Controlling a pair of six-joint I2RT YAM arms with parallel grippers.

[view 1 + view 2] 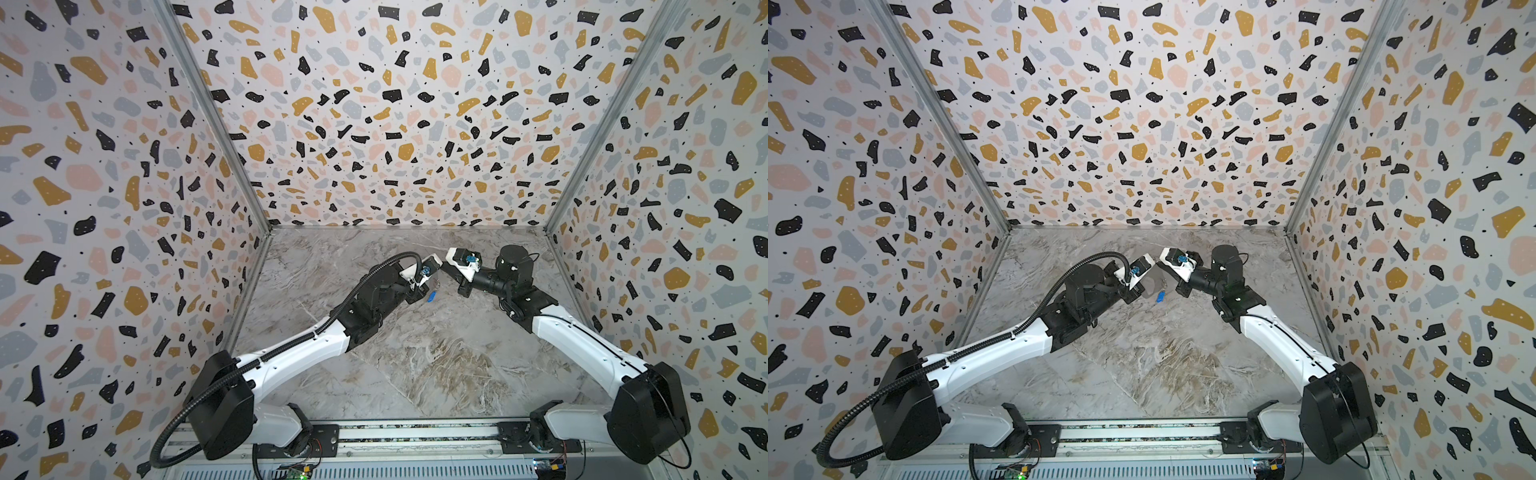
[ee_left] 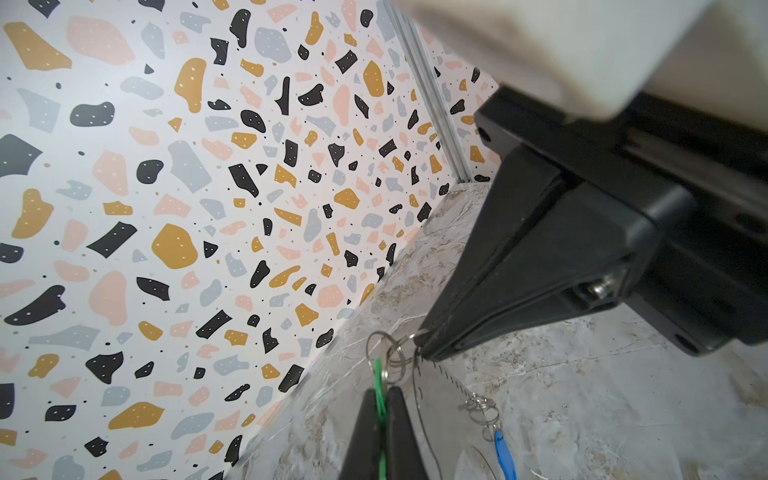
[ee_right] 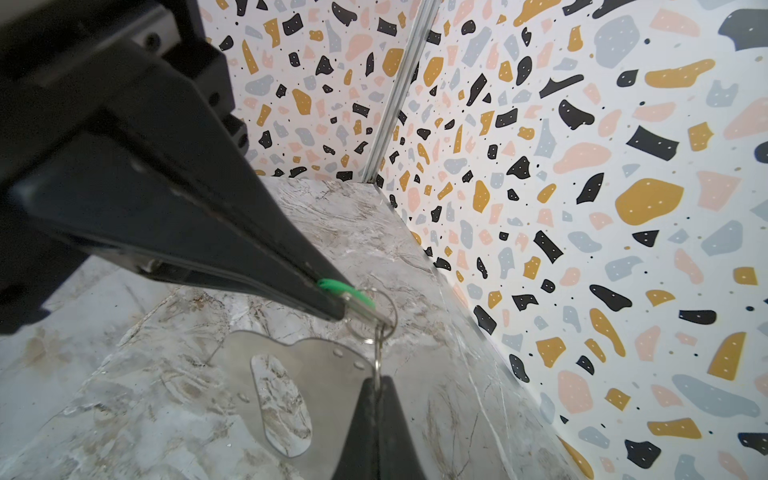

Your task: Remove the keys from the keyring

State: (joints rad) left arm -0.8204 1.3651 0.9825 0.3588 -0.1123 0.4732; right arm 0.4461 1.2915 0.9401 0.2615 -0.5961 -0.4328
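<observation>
OK, yr two arms meet over the far-centre of the marble tabletop (image 1: pixel 415 365), tips nearly touching. L gripper (image 2: pixel 381 395) is clamped tight on the green-tag key (image 2: pixel 377 374): the green plastic is squeezed btwn its black fingers (image 2: pixel 363 432), w/ only a bit poking past the tips in the R wrist view. R gripper (image 3: pixel 376 380) is pinched closed too, on the corner of the keyring (image 3: pixel 328 382), right where a small split ring (image 3: pixel 376 357) threads thru it. The keyring is the flat grey see-thru tab w/ an oval cut-out; it sits tilted btwn the two grippers, looks lifted off the tabletop, and shows edge-on from the L wrist. A bigger wire ring (image 3: pixel 394 313) links the green-tag key to that small ring, so it's not off the keyring yet. Blue-tag key (image 2: pixel 505 453) hangs from the tab's edge on its own little rings, also attached; in both top views it's a blue speck just below the grippers. Can't tell if it touches the tabletop
</observation>
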